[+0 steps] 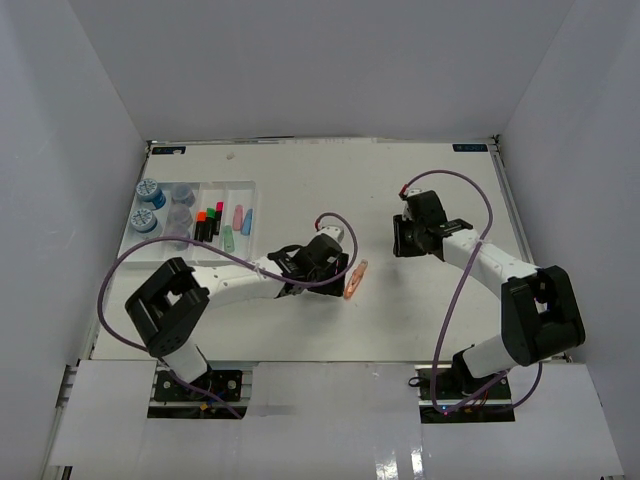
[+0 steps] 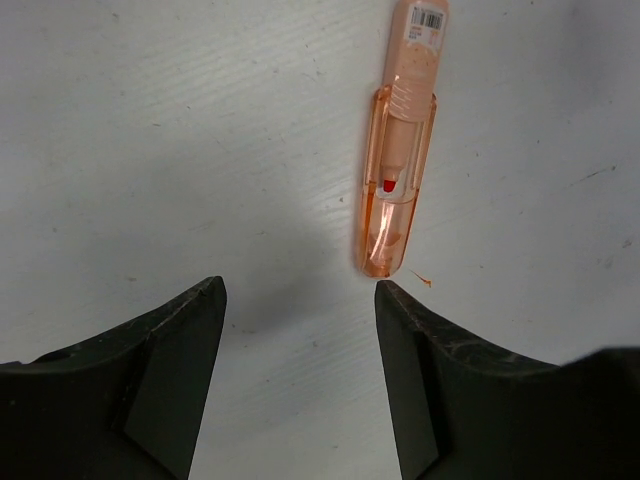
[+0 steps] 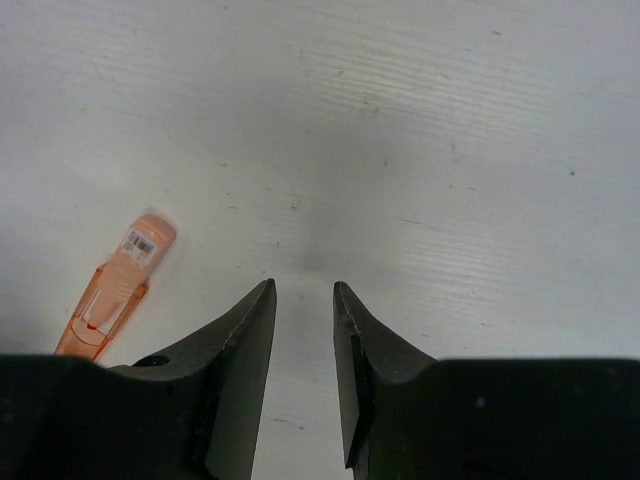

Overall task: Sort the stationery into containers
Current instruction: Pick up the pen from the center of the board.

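A pastel orange marker point(image 1: 355, 280) lies alone on the white table, mid-table. In the left wrist view the marker point(image 2: 400, 150) lies lengthwise ahead, and its clear cap end sits just off my right fingertip point(image 2: 388, 295). My left gripper point(image 2: 300, 285) point(image 1: 338, 278) is open with only bare table between its jaws. My right gripper point(image 3: 303, 285) point(image 1: 397, 243) hovers to the marker's right, its jaws a narrow gap apart and empty. The same marker point(image 3: 115, 290) shows at that view's lower left. The white divided tray point(image 1: 250, 183) stands at the far left.
The tray holds blue-lidded jars point(image 1: 148, 190), clear jars point(image 1: 183, 194), black highlighters point(image 1: 206, 224), and pink point(image 1: 239, 215), green point(image 1: 227, 238) and blue point(image 1: 247, 226) markers. White walls enclose the table on three sides. Purple cables loop over both arms.
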{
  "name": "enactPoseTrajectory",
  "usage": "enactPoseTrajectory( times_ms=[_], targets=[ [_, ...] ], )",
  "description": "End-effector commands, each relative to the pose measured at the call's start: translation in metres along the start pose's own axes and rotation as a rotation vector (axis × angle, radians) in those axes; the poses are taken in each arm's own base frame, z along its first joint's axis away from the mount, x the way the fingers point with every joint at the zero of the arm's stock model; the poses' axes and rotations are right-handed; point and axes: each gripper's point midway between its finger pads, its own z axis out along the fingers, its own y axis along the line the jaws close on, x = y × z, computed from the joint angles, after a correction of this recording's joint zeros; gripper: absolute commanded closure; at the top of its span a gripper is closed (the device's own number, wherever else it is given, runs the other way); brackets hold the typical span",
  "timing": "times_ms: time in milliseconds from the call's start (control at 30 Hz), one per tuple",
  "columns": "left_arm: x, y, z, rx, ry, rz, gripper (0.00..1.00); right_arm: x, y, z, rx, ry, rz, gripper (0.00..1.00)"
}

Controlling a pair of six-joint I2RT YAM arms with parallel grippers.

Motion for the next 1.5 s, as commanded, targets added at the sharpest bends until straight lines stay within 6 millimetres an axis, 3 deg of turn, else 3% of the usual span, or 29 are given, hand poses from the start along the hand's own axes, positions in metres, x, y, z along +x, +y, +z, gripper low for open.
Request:
enactPoseTrajectory(
  times_ms=[0, 200, 333, 567, 767, 1167, 1467],
  targets=[
    [-0.016, -0.016, 0.003, -0.013, -0.077, -0.01, 0.29, -0.013, 0.025, -0.005, -0.159, -0.056, -0.109, 0.64],
    [-0.002, -0.033, 0.015, -0.001, -0.048, 0.032, 0.28, -0.011, 0.023, 0.0, -0.162, -0.054, -0.134, 0.64],
    [-0.004, -0.049, 0.023, 0.002, -0.054, 0.076, 0.28, -0.006, 0.017, 0.003, -0.151, -0.039, -0.12, 0.65],
    [0.001, -0.048, 0.043, -0.032, -0.022, 0.123, 0.28, 0.001, 0.001, 0.001, -0.13, -0.032, -0.044, 0.65],
    [0.006, -0.042, 0.051, -0.065, -0.002, 0.154, 0.32, 0.001, 0.001, -0.008, -0.145, -0.056, -0.025, 0.64],
    [0.029, -0.038, 0.055, -0.05, 0.082, 0.193, 0.52, 0.01, 0.005, -0.01, -0.175, -0.055, -0.013, 0.64],
    [0.031, -0.032, 0.051, -0.054, 0.065, 0.2, 0.69, 0.002, 0.019, -0.016, -0.255, -0.088, -0.035, 0.63]
  ],
)
